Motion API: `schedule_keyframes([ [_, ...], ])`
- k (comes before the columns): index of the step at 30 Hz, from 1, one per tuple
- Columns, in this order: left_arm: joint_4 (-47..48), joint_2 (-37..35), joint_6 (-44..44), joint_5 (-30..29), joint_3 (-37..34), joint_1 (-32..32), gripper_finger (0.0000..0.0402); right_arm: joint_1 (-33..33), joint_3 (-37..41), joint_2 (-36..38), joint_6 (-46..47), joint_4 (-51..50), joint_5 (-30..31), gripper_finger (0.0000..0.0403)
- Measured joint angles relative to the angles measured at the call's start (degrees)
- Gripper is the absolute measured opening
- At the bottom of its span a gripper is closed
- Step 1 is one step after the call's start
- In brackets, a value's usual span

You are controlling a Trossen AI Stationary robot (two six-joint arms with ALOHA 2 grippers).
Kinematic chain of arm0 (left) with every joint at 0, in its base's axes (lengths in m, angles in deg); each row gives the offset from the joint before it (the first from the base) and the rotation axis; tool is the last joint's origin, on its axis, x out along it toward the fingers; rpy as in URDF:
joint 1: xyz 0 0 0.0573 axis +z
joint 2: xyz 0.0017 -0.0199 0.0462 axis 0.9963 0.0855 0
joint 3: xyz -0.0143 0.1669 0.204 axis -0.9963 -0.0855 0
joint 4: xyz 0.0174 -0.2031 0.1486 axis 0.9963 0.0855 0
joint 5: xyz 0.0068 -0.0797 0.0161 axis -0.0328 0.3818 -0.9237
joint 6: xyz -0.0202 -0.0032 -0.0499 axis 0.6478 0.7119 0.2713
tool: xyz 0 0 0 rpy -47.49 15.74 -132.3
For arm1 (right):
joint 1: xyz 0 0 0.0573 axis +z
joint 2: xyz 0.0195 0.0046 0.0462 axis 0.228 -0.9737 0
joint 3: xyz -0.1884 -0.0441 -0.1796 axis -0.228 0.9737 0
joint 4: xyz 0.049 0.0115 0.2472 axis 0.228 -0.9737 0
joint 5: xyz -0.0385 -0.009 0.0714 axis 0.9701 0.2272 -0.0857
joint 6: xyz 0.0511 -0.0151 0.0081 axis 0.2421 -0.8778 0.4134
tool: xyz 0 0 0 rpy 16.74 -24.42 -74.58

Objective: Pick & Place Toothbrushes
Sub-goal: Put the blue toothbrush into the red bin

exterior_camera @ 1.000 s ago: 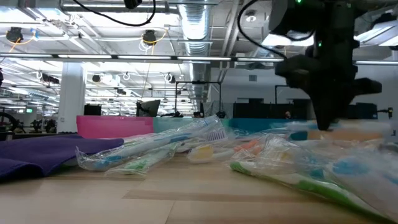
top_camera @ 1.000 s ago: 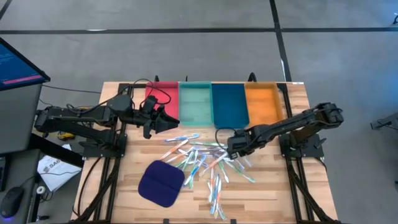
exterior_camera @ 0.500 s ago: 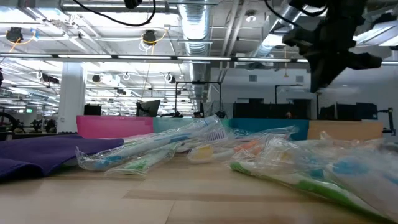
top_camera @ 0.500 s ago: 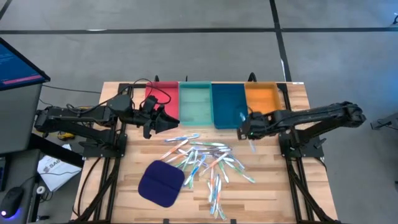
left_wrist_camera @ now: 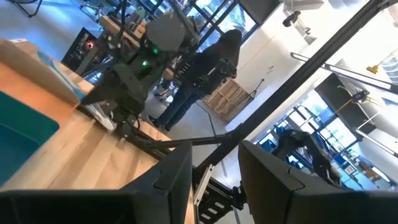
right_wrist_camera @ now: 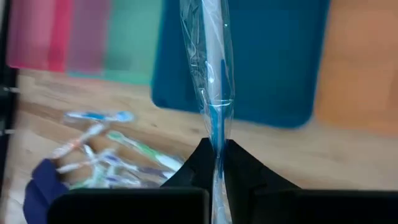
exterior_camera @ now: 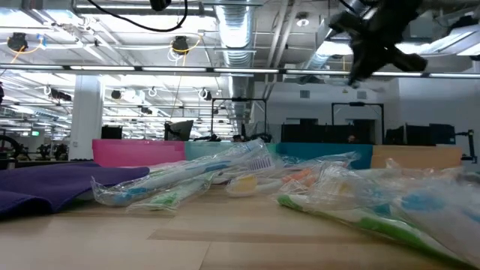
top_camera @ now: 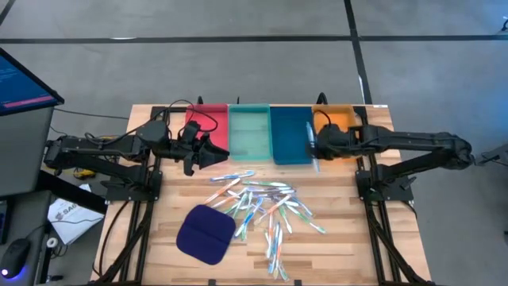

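Note:
Several toothbrushes (top_camera: 262,208) in clear wrappers lie heaped on the wooden table, in front of the red (top_camera: 208,125), teal (top_camera: 248,133), blue (top_camera: 290,135) and orange (top_camera: 334,131) trays. My right gripper (top_camera: 315,148) hangs above the blue tray's right edge, shut on one wrapped, blue-accented toothbrush (right_wrist_camera: 210,74). In the low view it shows high up (exterior_camera: 373,41). My left gripper (top_camera: 216,155) waits in front of the red tray, pointing level toward the right, open with nothing between its fingers (left_wrist_camera: 180,171). My right gripper pinches the wrapped toothbrush between its two fingers, at the blue stretch of its handle (right_wrist_camera: 215,138). The fingers come slanting down from the table's right side. The brush runs on past the fingertips over the blue tray, lifted clear of table and trays.
A dark blue rounded pad (top_camera: 205,233) lies at the near left of the heap. A monitor (top_camera: 24,83) stands off the table's left side. Beyond the table, in the left wrist view, a person (left_wrist_camera: 205,68) stands in the room.
My right gripper has risen out of the heap with one toothbrush and swung toward the table's far edge, turning as it went. It now hangs over the blue tray's right edge. The toothbrush is lifted clear. The rest of the heap lies as before.

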Motion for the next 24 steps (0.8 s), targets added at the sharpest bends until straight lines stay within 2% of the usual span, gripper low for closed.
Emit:
schedule_keyframes([
  [6,-0.44,0.00,0.03,-0.03,0.00,0.00,0.0127,-2.99,-8.89,-4.91,-6.18,0.02,1.35,0.0012],
  [11,-0.70,0.00,0.05,-0.03,0.00,0.00,0.0127,-7.20,-14.11,-8.81,-8.92,-5.96,1.45,0.0012],
  [17,-0.70,0.00,0.49,-0.03,0.00,0.00,0.0127,-12.39,-15.29,-11.00,-13.09,-7.85,-0.84,0.0013],
  [24,-0.72,0.00,0.23,-0.03,0.00,0.00,0.0127,-16.00,-15.29,-10.85,-15.87,-2.50,-2.93,0.0009],
])
